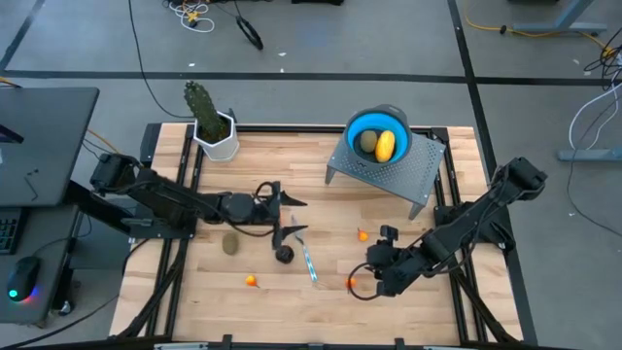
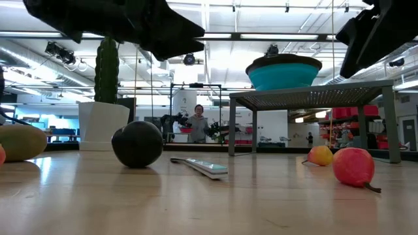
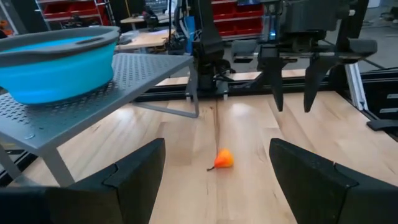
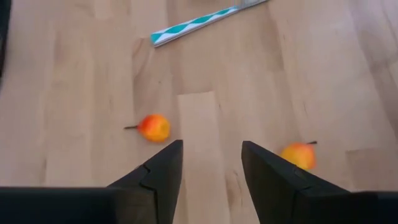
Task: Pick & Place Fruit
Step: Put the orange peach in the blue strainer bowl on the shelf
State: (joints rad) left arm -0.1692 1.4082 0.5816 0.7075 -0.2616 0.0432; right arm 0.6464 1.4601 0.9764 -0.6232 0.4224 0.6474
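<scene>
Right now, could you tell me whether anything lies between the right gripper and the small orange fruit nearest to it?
Nothing visible does. The right gripper hangs open over bare wood, with the small orange fruit just beside its fingers. The knife lies farther off toward the table's middle, clear of that gap.

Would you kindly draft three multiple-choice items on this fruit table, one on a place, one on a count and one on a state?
1. Where does the blue bowl stand?
A. on the grey perforated stand
B. on the bare wood
C. beside the cactus pot

2. How many pieces of fruit lie in that bowl?
A. none
B. two
C. four

3. How does the right gripper stand?
A. shut on the knife
B. shut on an orange fruit
C. open and empty

Answers:
1 A, the high view shows the bowl on the raised stand.
2 B, a yellow piece and an olive-brown oval lie there.
3 C, its wrist view shows bare wood between parted fingers.
</scene>
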